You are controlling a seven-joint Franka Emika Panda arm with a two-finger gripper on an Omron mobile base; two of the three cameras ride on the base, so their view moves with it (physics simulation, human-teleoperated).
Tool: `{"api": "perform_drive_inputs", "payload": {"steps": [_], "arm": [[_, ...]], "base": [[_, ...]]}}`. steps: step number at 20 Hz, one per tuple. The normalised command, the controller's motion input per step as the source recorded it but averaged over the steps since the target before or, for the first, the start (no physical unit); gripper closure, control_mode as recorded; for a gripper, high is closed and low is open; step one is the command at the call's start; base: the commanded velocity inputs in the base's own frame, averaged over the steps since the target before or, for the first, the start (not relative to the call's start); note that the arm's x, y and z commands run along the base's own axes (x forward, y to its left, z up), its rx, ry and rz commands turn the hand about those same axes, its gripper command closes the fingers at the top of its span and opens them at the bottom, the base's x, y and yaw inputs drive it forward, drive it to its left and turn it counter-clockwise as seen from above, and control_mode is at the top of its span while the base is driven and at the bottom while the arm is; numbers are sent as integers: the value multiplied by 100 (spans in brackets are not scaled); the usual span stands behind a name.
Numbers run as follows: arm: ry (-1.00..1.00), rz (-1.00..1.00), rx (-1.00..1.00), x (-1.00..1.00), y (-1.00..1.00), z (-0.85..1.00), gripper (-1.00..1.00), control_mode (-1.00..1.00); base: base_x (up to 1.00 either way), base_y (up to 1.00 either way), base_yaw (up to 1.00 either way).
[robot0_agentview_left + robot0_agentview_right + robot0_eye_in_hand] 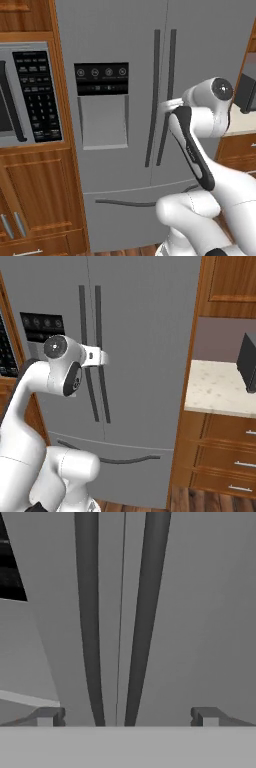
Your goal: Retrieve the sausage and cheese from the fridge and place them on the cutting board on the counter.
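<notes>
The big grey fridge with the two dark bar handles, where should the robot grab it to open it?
Judging by the pictures, on one dark vertical bar handle, around mid-height, coming straight at the front of the large grey French-door fridge. The bars are slim and upright, so fingers fit either side. The open hand currently straddles both bars, so it should probably shift sideways to take just one.

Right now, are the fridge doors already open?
No, both doors of the fridge are shut, their two dark handles standing side by side along the closed middle seam.
</notes>
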Motion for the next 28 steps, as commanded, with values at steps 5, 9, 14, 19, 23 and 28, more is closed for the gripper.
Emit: {"api": "perform_drive_inputs", "payload": {"steps": [5, 9, 14, 19, 23, 28], "arm": [[-22, 0, 0, 30, -13, 44, -100, -100], [-14, 0, 0, 57, 0, 41, -100, -100], [-1, 0, 0, 67, 0, 24, -100, -100], [0, 0, 1, 73, -3, 3, -100, -100], [0, 0, 1, 70, -14, 0, -100, -100], [4, 0, 1, 68, -13, 0, -100, -100]], "base": [[0, 0, 0], [0, 0, 0], [0, 0, 0], [0, 0, 0], [0, 0, 0], [0, 0, 0]]}}
